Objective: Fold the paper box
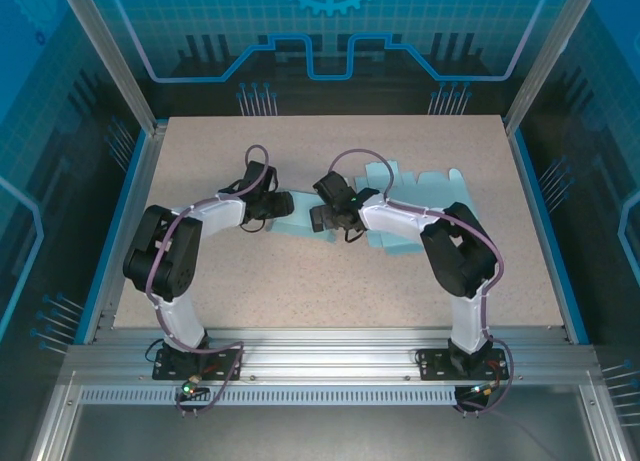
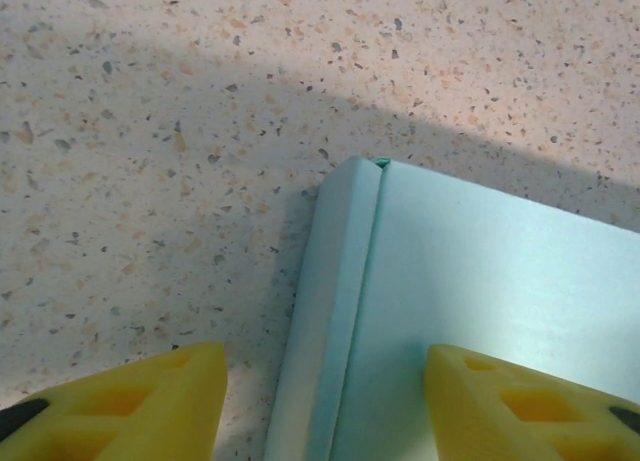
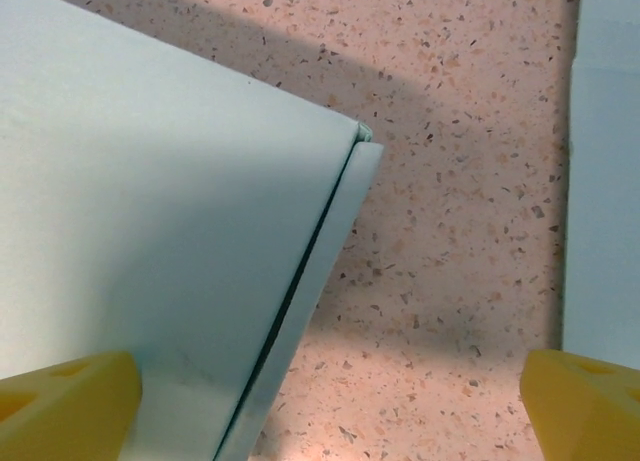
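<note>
Pale mint card: the paper box (image 1: pixel 292 224) lies flat on the speckled table (image 1: pixel 300 301), mid-table, between the two grippers. No print on it, matte finish, crisp creases.

Top view: left gripper (image 1: pixel 270 206) sits at the box's left end and right gripper (image 1: pixel 322 218) at its right end, both arms bent inward over it. More flat blanks (image 1: pixel 415 181) of the same colour, with tabbed edges, are spread right of the box, partly under the right arm. Jaw state isn't readable from up here.

Left wrist view: a box corner close up, a narrow flap folded along the left edge with a crease line running down it and a small tab tip poking out at the top corner. The left claw is part spread and straddles that edge. One yellow finger (image 2: pixel 150 401) is over bare table, the other over the main panel. Contact with the card can't be told.

Right wrist view: the opposite corner, two layers stacked with a dark slit between them, top layer slightly overhanging. The right claw is spread wide, with one finger (image 3: pixel 65 406) over the panel and the other over the table. A strip of another blank (image 3: pixel 607 161) runs down the right edge, apart from the box.
</note>
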